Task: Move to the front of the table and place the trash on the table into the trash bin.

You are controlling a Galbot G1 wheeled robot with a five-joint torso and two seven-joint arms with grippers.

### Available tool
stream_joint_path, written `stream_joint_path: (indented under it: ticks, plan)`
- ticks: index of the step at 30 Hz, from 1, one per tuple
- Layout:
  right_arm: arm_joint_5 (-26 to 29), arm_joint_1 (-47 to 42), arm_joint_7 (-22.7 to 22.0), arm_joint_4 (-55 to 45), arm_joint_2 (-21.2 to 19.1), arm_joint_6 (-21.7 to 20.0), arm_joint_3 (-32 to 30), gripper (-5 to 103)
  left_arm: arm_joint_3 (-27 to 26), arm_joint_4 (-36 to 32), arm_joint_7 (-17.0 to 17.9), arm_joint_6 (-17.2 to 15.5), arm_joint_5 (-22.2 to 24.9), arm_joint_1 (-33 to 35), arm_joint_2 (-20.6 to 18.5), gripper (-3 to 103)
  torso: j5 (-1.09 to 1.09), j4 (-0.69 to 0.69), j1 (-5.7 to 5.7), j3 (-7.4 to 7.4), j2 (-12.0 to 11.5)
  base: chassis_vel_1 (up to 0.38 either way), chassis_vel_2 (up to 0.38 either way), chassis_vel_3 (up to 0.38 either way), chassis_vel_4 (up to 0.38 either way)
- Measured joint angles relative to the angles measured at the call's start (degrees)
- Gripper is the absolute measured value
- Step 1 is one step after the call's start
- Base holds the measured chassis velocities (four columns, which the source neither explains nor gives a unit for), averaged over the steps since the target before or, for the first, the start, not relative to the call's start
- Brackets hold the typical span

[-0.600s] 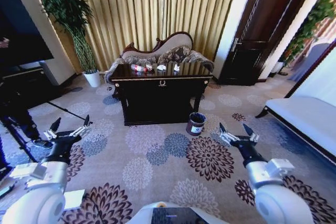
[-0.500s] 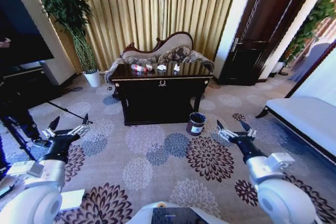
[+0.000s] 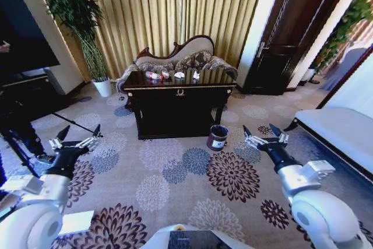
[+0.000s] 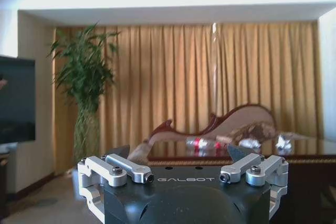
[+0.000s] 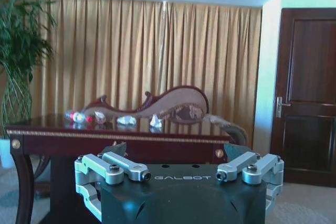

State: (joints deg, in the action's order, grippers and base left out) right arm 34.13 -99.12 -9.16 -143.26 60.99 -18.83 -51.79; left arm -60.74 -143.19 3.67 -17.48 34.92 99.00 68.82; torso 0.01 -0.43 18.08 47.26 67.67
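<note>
- Nearest us, high over the patterned carpet [image 3: 175,190], our left gripper [image 3: 77,142] hangs at the near left and our right gripper [image 3: 263,139] at the near right; both have their fingers spread apart and hold nothing.
- On each gripper body, seen from the wrist cameras, we can read the word GALBOT in pale letters.
- Farther ahead, right of centre on the floor, stands the trash bin [image 3: 217,137], just beside the near right corner of the table [image 3: 178,106] and far lower than its top; we see a white square label on its side, but its print is too small to read.
- On the tabletop beyond, well apart from both grippers, lies the trash: a clear bottle [image 3: 154,76] with a red label at the left, a white tissue [image 3: 179,75] in the middle, and a small wrapper [image 3: 196,75] at the right.
- We judge the bottle light, smooth and somewhat slippery, best taken across its middle; the label's writing cannot be made out.
- We judge the tissue and wrapper soft and nearly weightless, so a pinch from above on the bunched top should serve.
- Behind the table stands a carved sofa [image 3: 180,56] before gold curtains [image 3: 175,10].
</note>
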Motion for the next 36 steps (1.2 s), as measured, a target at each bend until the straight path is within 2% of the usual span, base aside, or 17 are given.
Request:
stream_joint_path:
  ticks: [9,28,36]
  plan:
    - [-1.68,-0.48,-0.64,0.00,1.03,-1.44,0.38,100,-1.58,-0.04,0.73,-3.62,0.69,-0.15,0.06,100,-0.01,0.00,0.00,0.00,0.00,0.000,0.000,0.000,0.000]
    - [-1.46,-0.36,-0.40,0.01,1.37,-0.24,0.22,100,-0.21,-0.10,0.73,-3.11,0.57,-0.95,0.26,100,-0.01,0.00,-0.01,-0.01,0.00,0.000,0.000,0.000,0.000]
    - [-1.58,-0.39,-0.39,0.02,1.52,-0.13,0.88,100,-0.12,-0.10,0.69,-2.68,0.55,-0.91,0.42,100,-0.01,0.00,-0.01,-0.01,0.00,-0.095,0.103,0.085,-0.105]
